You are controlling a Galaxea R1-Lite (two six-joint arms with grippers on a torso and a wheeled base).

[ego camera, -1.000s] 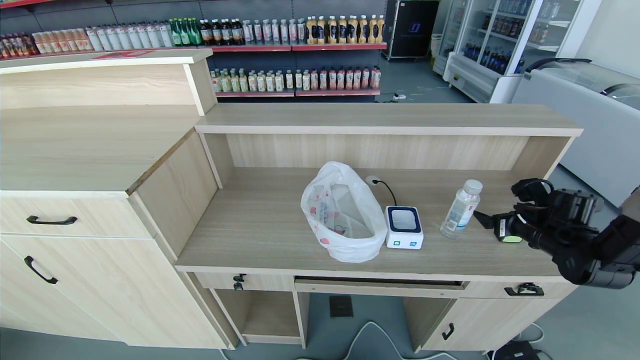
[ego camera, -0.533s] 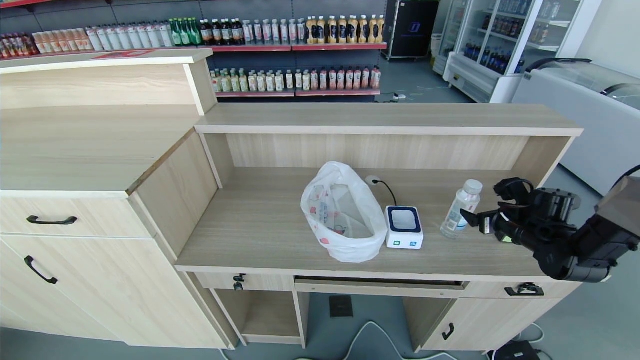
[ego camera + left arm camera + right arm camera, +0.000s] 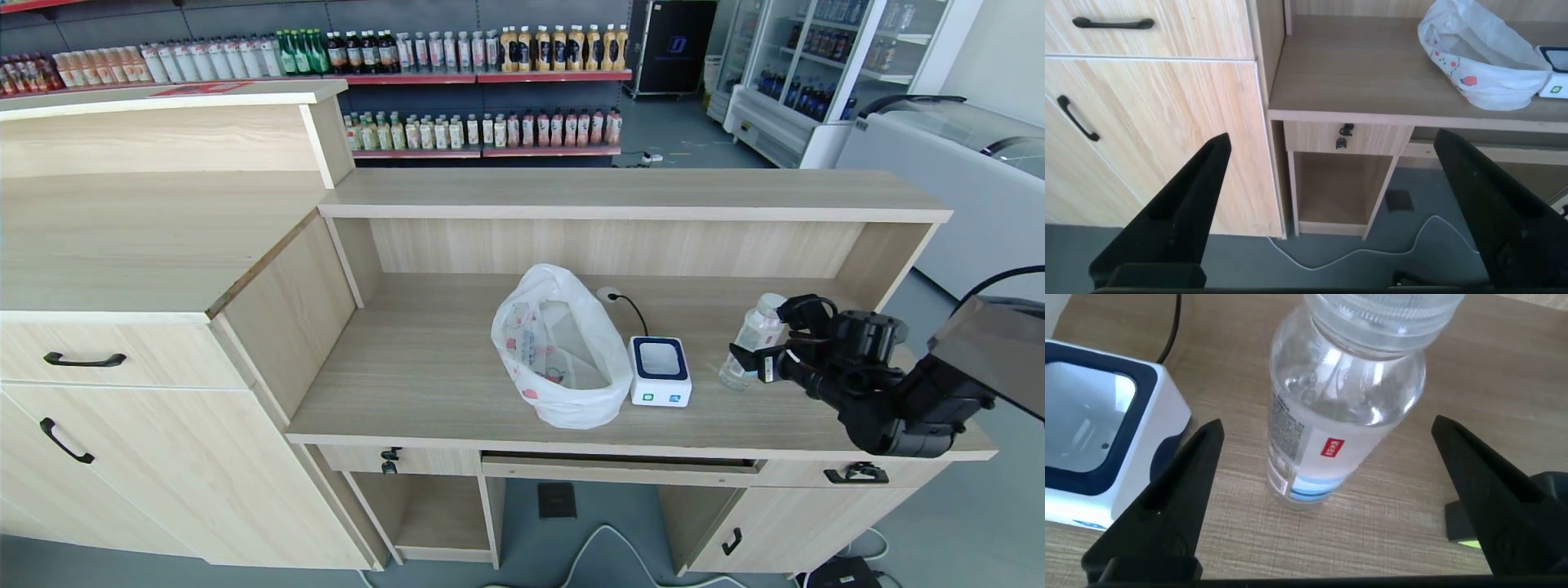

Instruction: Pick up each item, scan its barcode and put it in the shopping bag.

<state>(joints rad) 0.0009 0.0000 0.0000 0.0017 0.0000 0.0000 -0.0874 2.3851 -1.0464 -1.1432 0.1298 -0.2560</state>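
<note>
My right pincer (image 3: 1515, 504) is open wide and holds nothing. The water bottle (image 3: 1347, 400) stands between its fingers (image 3: 1159, 514). The scanner (image 3: 1094, 449) sits beside the bottle.

1. shopping bag (image 3: 562, 359) sits mid-counter (image 3: 424, 367); scanner (image 3: 660, 371) just right of it, cable (image 3: 627, 304) running behind
2. bottle (image 3: 755, 331) upright, right of scanner, apart from it
3. right gripper (image 3: 1327, 429) at the bottle, fingers spread wide, one on either side
4. drink shelves (image 3: 482, 77) well behind the counter
</note>
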